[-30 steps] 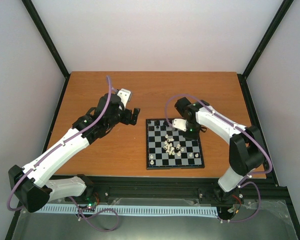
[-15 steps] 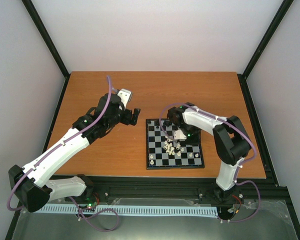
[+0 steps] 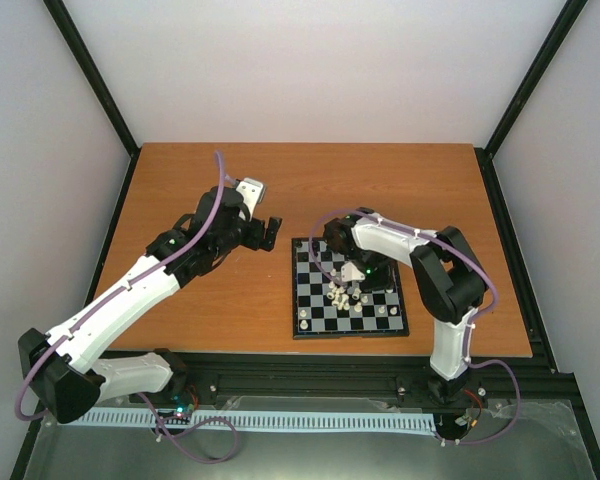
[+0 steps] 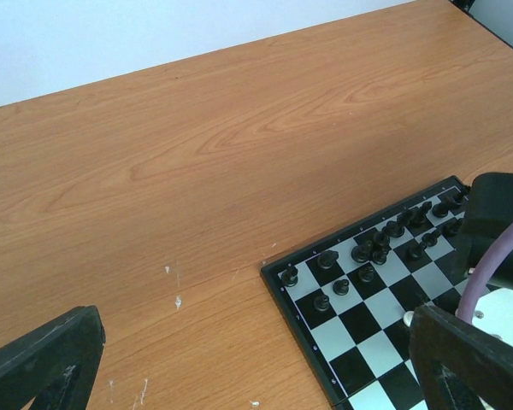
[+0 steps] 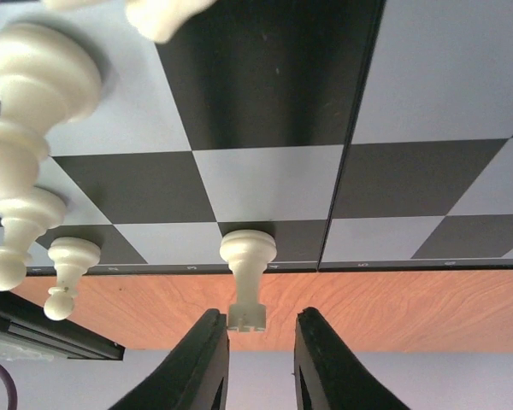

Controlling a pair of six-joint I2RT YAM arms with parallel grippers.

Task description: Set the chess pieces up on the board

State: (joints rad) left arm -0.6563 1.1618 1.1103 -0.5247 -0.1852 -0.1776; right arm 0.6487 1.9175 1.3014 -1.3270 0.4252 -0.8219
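On the board [image 3: 315, 285], chess pieces [image 3: 340, 295] — right claw [image 5: 263, 329] parted around a cream piece [image 5: 247, 256], left claw [image 4: 256, 359] agape.

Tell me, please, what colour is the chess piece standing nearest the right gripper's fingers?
Cream-white; the piece shows best in the right wrist view.

pretty clearly a robotics lab rig, not anyone's home: bare wooden table [image 3: 400, 190] boxed in by plain white panels [image 3: 310, 70] on black frame posts [image 3: 92, 75], left arm [image 3: 130, 295] and right arm [image 3: 440, 270] bolted to a black rail [image 3: 310, 384], purple cables [image 3: 219, 178] looping around
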